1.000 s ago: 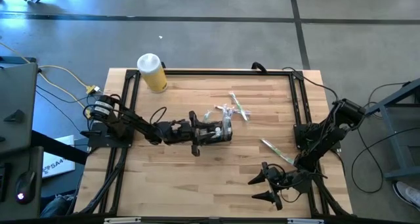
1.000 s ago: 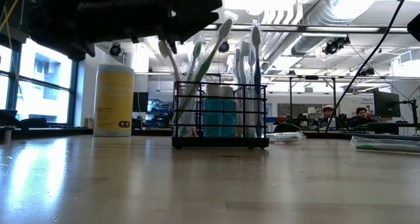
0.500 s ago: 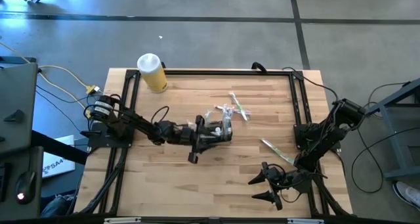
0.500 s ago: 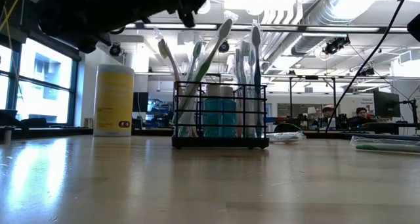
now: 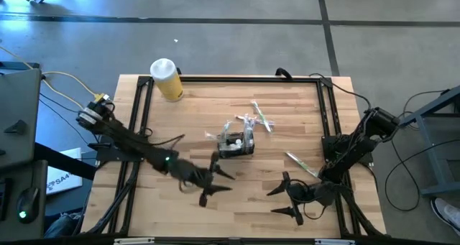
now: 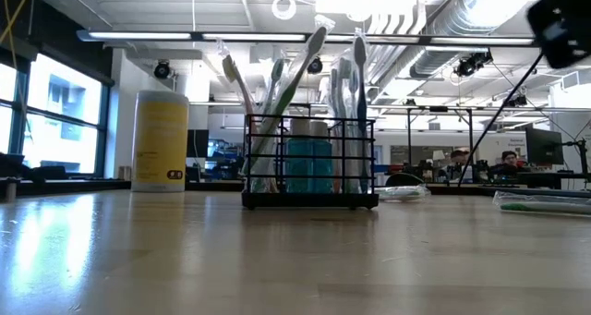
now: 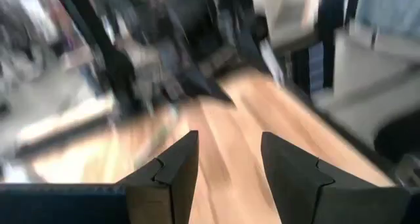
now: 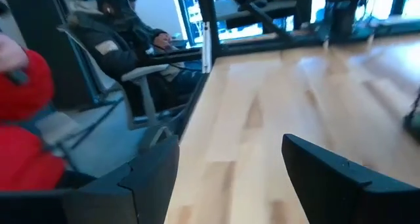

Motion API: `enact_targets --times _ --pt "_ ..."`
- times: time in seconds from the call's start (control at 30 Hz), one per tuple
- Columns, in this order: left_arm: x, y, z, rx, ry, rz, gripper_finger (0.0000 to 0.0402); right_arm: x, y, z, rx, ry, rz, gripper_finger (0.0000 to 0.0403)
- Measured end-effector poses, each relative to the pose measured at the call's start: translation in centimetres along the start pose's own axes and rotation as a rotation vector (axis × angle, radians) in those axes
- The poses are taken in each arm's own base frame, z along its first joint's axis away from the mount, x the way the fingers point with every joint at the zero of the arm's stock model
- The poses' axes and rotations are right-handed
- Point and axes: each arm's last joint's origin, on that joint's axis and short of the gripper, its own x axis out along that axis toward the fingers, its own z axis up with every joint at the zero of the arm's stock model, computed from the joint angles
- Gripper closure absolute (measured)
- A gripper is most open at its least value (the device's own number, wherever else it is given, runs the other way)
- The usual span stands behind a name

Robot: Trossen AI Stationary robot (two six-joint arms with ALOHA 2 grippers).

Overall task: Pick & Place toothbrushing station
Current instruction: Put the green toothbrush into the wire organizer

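Near the table's front edge, the left gripper (image 5: 215, 182) hangs spread and empty; the caddy (image 5: 237, 146) stands upright just beyond it toward the middle, its long axis crosswise. The right gripper (image 5: 287, 200), also spread and empty, waits farther off. Bare wood table (image 5: 180, 130); an open workshop lies behind.

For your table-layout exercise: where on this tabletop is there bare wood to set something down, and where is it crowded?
Bare wood: between the yellow canister and the caddy, and inside the frame toward the back right of the table. Crowded: loose toothbrushes beside the caddy, and the near edge, where the left gripper and right gripper sit with open fingers.
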Motion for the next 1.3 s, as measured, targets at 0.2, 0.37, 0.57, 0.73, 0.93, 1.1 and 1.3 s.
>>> enact_targets --times 0.2,0.37,0.57,0.73,0.93,1.1,1.3 --pt "-1.4 -3.0 2.7 -0.094 0.322 -0.067 0.0242 1.5 -2.2 1.2 -0.128 -0.046 -0.069 0.0141" --pt "-2.8 -5.5 2.9 -0.211 0.392 -0.117 0.0242 2.8 -3.7 2.2 -0.218 -0.043 -0.031 0.0141" --pt "-3.9 -8.3 2.8 -0.288 0.391 -0.088 0.0242 4.3 -4.4 4.0 -0.355 -0.062 -0.004 0.0141" --pt "-4.3 -10.3 2.1 -0.371 0.382 0.031 0.0242 5.5 -5.6 5.1 -0.432 -0.027 -0.072 0.0141" --pt "-4.2 -12.0 0.8 -0.481 0.377 0.13 0.0242 7.7 -7.3 4.2 -0.515 0.018 -0.299 0.0141" --pt "-3.8 -12.4 0.0 -0.521 0.387 0.162 0.0242 10.0 -8.5 3.5 -0.493 0.026 -0.429 0.0141" --pt "-3.5 -12.6 -0.3 -0.51 0.396 0.169 0.0242 11.4 -8.9 3.9 -0.478 0.0 -0.612 0.0141"
